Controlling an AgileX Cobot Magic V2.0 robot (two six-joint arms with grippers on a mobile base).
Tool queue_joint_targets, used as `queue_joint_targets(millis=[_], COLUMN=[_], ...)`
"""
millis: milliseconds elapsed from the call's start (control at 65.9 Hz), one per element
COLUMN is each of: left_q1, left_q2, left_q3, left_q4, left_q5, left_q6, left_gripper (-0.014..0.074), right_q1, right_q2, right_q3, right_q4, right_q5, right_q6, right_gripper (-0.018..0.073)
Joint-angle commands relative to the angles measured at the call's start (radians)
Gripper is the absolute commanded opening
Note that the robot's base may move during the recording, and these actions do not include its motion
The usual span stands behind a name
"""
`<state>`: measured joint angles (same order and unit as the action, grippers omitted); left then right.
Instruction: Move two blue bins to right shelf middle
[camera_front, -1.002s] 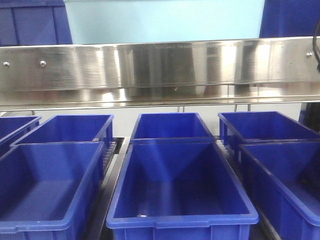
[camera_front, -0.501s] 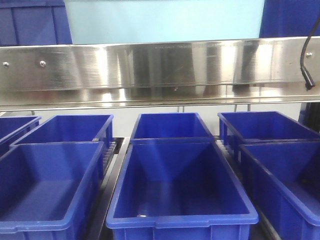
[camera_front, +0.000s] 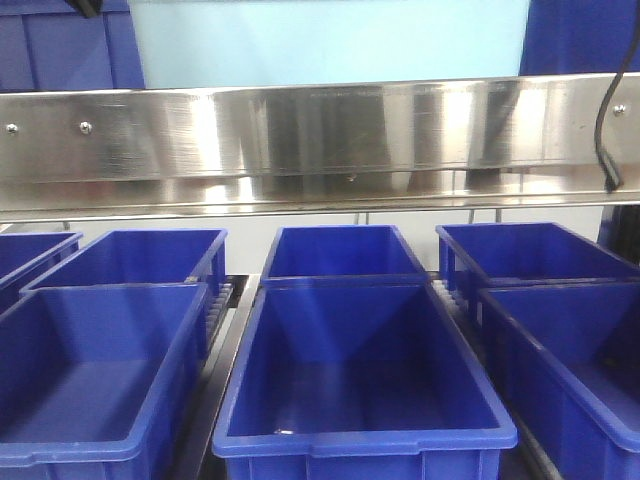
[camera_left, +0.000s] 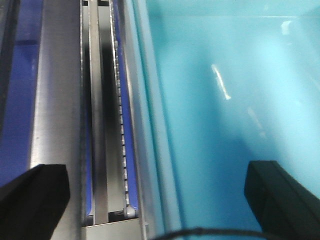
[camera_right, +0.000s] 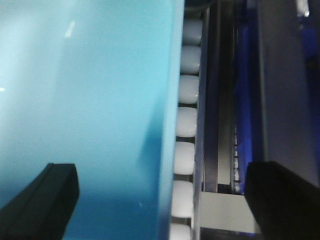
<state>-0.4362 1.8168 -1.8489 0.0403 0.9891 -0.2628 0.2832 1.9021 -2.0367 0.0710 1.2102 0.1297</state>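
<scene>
The left gripper (camera_left: 157, 180) has its fingers (camera_left: 32, 200) spread wide and empty. Between them run a steel rail (camera_left: 97, 125) and a pale turquoise surface (camera_left: 225, 125). The right gripper (camera_right: 160, 180) also has its fingers (camera_right: 282, 200) apart, holding nothing, with white rollers (camera_right: 186, 120) between them. The blue bins (camera_front: 360, 380) sit in rows on the shelf (camera_front: 222, 300) under a steel beam (camera_front: 320, 130), none clearly between either pair of fingers.

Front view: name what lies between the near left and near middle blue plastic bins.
A narrow steel roller track, seen in the front view.
</scene>
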Motion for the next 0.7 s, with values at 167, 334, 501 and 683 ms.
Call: queue_joint_targets(millis=[167,334,501,683], left_q1=[-0.004,-0.004,0.018,0.078], left_q2=[0.015,0.015,0.023,0.067], left_q3=[-0.06,-0.183,-0.252,-0.296], left_q4=[-0.014,-0.014,-0.017,-0.1], left_q5=[0.104,0.155,0.212,0.232], left_q6=[0.023,0.023,0.023,0.054], left_gripper=[0.061,0.061,0.0608,0.0608], right_q1=[-0.006,-0.006,-0.006,-0.016], right_q2=[0.007,0.007,0.007,0.011], right_q3=[-0.039,-0.107,-0.14,-0.14], right_q4=[-0.007,-0.005,-0.005,-0.005], right_q5=[-0.008,0.011,0.011,0.011], right_q6=[-0.007,-0.007,-0.007,-0.007], right_gripper=[0.0558,0.0558,0.0558,0.0558])
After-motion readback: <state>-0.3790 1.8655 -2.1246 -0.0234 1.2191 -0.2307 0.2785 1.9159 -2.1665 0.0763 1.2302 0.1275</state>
